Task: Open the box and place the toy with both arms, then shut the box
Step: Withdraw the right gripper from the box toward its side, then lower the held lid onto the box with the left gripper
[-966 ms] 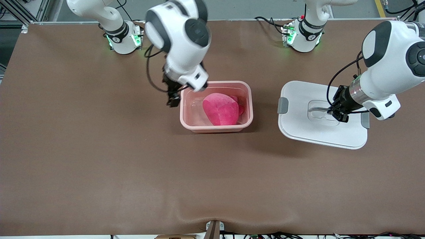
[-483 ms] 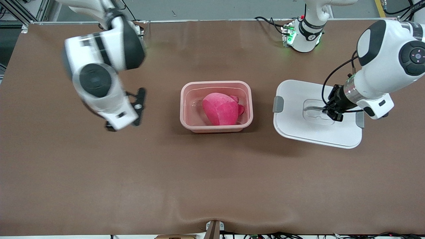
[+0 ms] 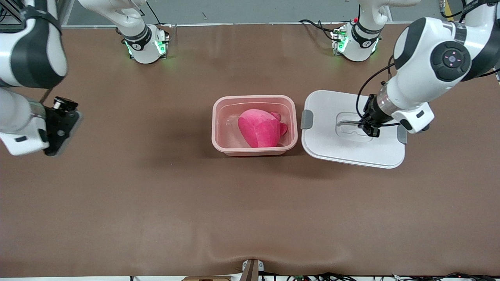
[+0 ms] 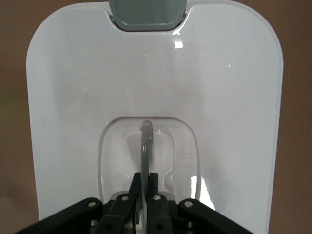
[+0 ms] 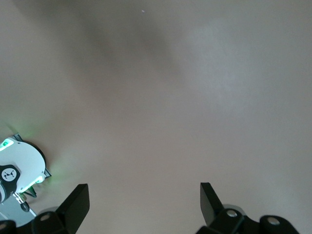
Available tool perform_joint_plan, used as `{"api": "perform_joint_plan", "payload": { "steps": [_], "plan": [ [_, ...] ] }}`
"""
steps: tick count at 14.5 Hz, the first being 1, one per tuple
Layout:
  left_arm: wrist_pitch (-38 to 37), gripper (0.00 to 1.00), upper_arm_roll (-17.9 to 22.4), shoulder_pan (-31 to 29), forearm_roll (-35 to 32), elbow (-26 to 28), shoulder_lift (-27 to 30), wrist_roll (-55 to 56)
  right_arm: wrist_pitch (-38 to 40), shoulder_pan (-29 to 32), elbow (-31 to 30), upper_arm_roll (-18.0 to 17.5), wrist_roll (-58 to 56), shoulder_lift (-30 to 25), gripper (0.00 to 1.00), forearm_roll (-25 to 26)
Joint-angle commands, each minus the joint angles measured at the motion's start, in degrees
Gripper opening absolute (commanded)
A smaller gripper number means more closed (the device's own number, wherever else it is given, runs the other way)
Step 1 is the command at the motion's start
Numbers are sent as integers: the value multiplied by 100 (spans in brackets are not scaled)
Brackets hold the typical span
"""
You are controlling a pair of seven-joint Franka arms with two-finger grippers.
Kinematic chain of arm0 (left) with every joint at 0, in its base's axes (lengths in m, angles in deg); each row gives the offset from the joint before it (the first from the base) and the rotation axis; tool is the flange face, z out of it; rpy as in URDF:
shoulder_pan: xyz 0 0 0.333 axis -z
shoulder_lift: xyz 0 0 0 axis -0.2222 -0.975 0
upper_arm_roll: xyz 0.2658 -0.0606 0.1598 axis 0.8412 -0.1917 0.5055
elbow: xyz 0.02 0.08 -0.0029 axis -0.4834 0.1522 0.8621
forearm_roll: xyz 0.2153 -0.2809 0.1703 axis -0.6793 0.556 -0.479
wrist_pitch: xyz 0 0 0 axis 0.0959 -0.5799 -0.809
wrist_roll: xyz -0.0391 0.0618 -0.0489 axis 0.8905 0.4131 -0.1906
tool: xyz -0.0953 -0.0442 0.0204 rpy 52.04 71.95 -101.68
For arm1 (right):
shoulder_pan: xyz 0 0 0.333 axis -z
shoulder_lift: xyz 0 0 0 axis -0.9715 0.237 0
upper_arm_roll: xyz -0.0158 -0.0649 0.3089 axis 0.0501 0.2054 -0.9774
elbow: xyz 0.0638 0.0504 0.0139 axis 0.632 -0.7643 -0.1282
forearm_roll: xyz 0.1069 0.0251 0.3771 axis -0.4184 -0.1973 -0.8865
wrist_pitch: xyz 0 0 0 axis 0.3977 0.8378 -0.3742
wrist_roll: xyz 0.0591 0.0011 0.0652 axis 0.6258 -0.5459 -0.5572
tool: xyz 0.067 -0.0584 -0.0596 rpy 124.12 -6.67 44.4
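Over at the right arm's end of the table, the right gripper hangs above bare brown table, well apart from the box; its fingers stand spread wide with nothing between them. Near the middle sits the box, a translucent pink tub with its top uncovered, and the toy, a bright pink plush, lies inside it, resting on the tub's floor toward the side facing the left arm's end. Just beside the box, toward the left arm's end, the white lid is tilted, with one grey clip close to the tub's rim. The left gripper is over the lid's recessed centre, its fingers clenched on the thin grey handle that stands up from the recess. The wrist view shows the same grey clip at the lid's edge.
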Motion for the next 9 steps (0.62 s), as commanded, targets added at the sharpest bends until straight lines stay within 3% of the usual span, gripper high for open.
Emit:
{"api": "perform_joint_plan", "payload": {
  "steps": [1,5,9],
  "plan": [
    [13,0,-178,5,84,-22,-8,307,-305,300,-759,-128,496,-560,100,-261],
    [57,0,-547,14,31,-215,-219,851,-613,362,-1612,-128,1330,-1272,100,-287],
    [65,0,-724,241,-4,-400,-447,1361,-587,389,-1692,-128,2805,-1379,100,-621]
  ]
}}
